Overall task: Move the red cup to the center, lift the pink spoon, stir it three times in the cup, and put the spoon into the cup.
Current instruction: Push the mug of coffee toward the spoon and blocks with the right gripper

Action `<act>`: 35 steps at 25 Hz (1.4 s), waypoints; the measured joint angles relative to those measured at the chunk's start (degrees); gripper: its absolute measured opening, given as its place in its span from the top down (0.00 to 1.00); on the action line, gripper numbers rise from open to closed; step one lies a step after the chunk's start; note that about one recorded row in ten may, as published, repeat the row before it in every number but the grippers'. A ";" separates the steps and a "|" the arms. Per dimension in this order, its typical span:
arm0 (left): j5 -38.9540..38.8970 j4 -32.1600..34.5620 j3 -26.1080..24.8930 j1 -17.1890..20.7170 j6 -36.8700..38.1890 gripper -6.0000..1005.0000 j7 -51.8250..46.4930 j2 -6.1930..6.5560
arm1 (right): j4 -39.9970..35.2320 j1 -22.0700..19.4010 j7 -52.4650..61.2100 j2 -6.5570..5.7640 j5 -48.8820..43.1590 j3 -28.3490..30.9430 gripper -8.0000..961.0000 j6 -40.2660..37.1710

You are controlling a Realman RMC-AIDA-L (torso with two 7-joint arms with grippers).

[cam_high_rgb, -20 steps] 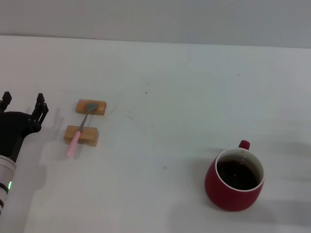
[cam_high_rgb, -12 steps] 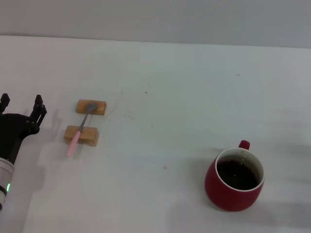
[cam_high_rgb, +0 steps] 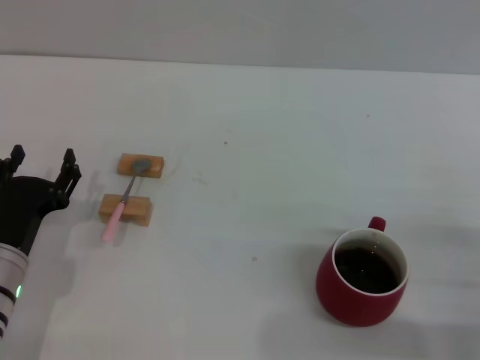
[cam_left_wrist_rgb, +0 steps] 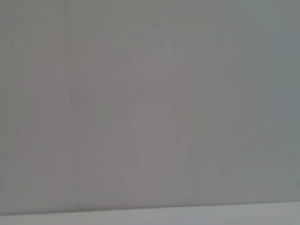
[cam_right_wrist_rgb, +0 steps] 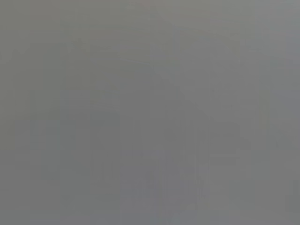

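The left claw [cam_high_rgb: 42, 161] has edged right toward the pink spoon [cam_high_rgb: 121, 203], fingers apart; red cup [cam_high_rgb: 364, 276] near right; right claw unseen

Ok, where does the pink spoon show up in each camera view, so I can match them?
Head view: the pink spoon lies at left across two wooden blocks, just right of the left pincer.
Left wrist view: not in it, only a blank pale surface.
Right wrist view: not in it, only plain grey.
Shared landmark: none; the red cup shows only in the head view.
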 joint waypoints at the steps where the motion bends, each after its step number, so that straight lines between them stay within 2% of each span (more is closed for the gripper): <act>1: 0.41 0.00 0.01 -0.06 0.01 0.20 0.00 0.05 | 0.01 -0.16 0.00 -0.01 -0.02 -0.30 0.17 -0.33; 7: 4.16 -0.01 0.02 -1.00 0.09 0.20 0.36 0.21 | 1.97 -0.90 0.08 -0.75 -0.08 -1.05 0.18 -0.23; 10: 5.21 -0.20 -0.18 -1.69 0.15 0.20 0.42 0.33 | 4.81 -1.32 0.40 -2.21 -0.11 -1.07 0.19 0.48; 15: 5.32 -0.74 -0.75 -2.47 0.86 0.20 0.44 0.57 | 15.48 -2.19 -0.05 -8.21 -0.13 -1.53 0.20 5.30; 18: 5.24 -0.85 -1.41 -2.48 2.18 0.20 0.44 0.57 | 24.43 -2.86 -2.31 -13.28 0.12 -1.31 0.20 9.26; 22: 5.26 -0.98 -2.26 -2.39 2.84 0.20 0.44 0.57 | 39.29 -4.13 -14.21 -20.14 4.04 1.56 0.21 15.77; 23: 5.31 -0.99 -2.26 -2.39 2.84 0.20 0.44 0.57 | 42.50 -4.51 -17.85 -21.19 5.21 2.36 0.21 16.56; 24: 5.29 -0.98 -2.27 -2.40 2.84 0.20 0.44 0.57 | 44.31 -4.91 -20.41 -21.65 5.74 3.30 0.21 16.74; 25: 5.31 -0.99 -2.27 -2.39 2.76 0.20 0.44 0.54 | 46.10 -5.42 -22.84 -21.85 6.05 4.28 0.22 16.80; 27: 5.32 -0.97 -2.27 -2.40 2.68 0.20 0.44 0.50 | 47.36 -6.68 -24.67 -21.12 5.25 6.96 0.22 16.47; 28: 5.28 -0.94 -2.27 -2.40 2.60 0.20 0.44 0.47 | 47.38 -7.23 -24.93 -20.59 4.59 8.01 0.22 16.34; 30: 5.25 -0.94 -2.27 -2.31 2.52 0.20 0.44 0.42 | 46.39 -8.33 -25.02 -18.70 2.76 10.19 0.23 15.35; 32: 5.20 -0.97 -2.27 -2.14 2.49 0.20 0.44 0.41 | 44.29 -9.50 -25.11 -15.69 0.77 12.16 0.23 13.15; 35: 5.20 -0.96 -2.27 -2.04 2.46 0.20 0.44 0.39 | 38.96 -10.65 -25.22 -10.53 -2.75 15.21 0.24 10.28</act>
